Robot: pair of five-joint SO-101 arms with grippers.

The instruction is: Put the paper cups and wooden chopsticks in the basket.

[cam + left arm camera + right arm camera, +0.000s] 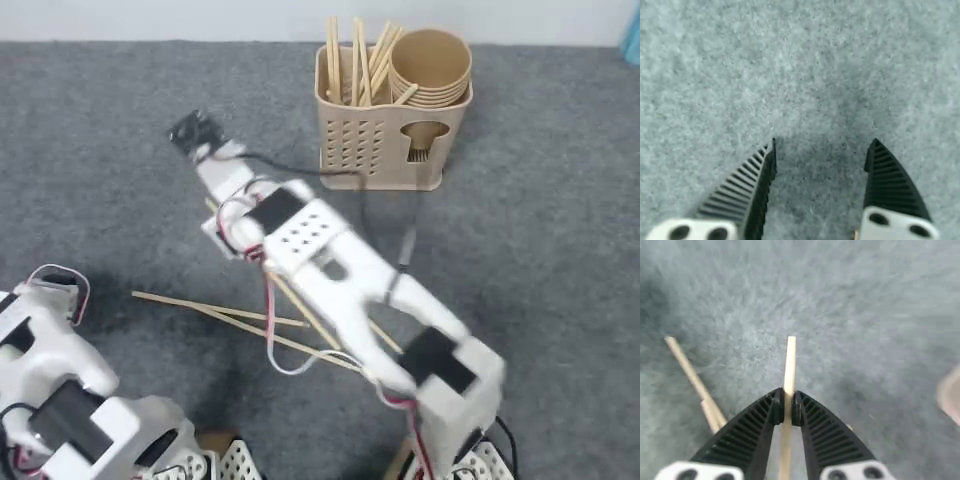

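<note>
Two arms stand at the desk's [560,250] near edge. The left arm [60,390] sits folded at the near-left corner. The left gripper [823,150] hangs over bare grey felt with its jaws spread wide and nothing between them.

Right of that arm, toward the near middle, loose chopsticks [200,305] lie flat and crossed. They are partly under the right arm [330,270], which stretches from the near edge toward the desk's middle. The right gripper [787,402] is pinched tight on one chopstick [789,365] — the stick runs between the fingertips and juts past them. Another chopstick [690,375] lies on the felt near it.

At the far edge, right of the middle, stands the basket [375,150] — a bunch of chopsticks [355,60] upright in its left compartment, a stack of cups [430,65] nested in the right one.
</note>
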